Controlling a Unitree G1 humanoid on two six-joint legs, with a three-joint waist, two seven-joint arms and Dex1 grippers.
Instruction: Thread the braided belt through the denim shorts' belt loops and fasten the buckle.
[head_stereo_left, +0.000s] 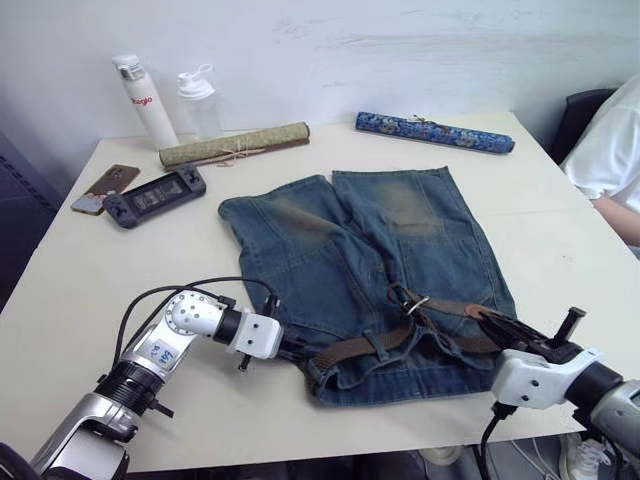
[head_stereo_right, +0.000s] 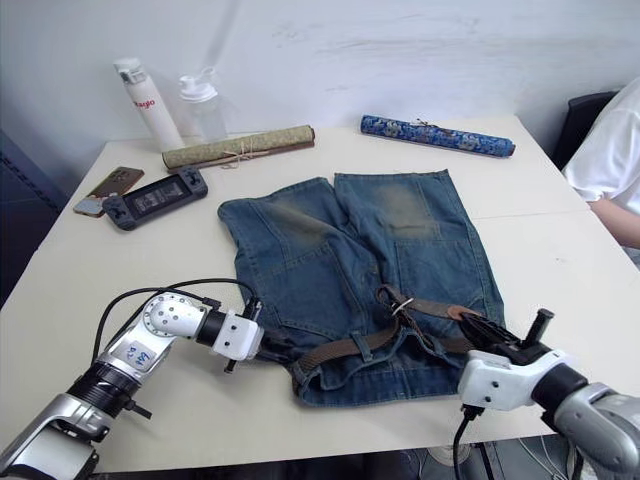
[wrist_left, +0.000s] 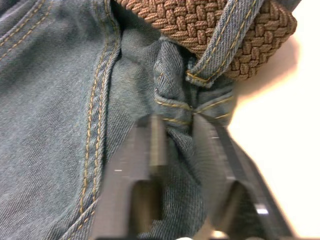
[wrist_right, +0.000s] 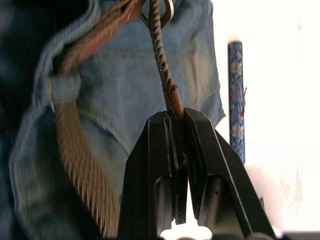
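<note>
Nearest to us, at the front edge of the bench (head_stereo_left: 80, 250), lies the waistband of the denim shorts (head_stereo_left: 360, 250), their legs stretching away toward the wall. We have the braided belt (head_stereo_left: 350, 348) already running along that waistband, its long axis across the bench from our left to our right, and passing under at least one of the belt loops (wrist_left: 220, 45) at the left corner.

Our left gripper (wrist_left: 180, 135) sits at that left corner with its jaws pinching a fold of denim just beside the loop, so it anchors the shorts. Our right gripper (wrist_right: 179, 117) has its jaws pressed together on the brown leather tip of the belt, near the right end of the waistband. From those jaws the strap leads away toward the buckle (head_stereo_left: 418, 303), which rests on the shorts near the middle of the waistband. We judge the right arm the nearer one for feeding the tip into the buckle.
</note>
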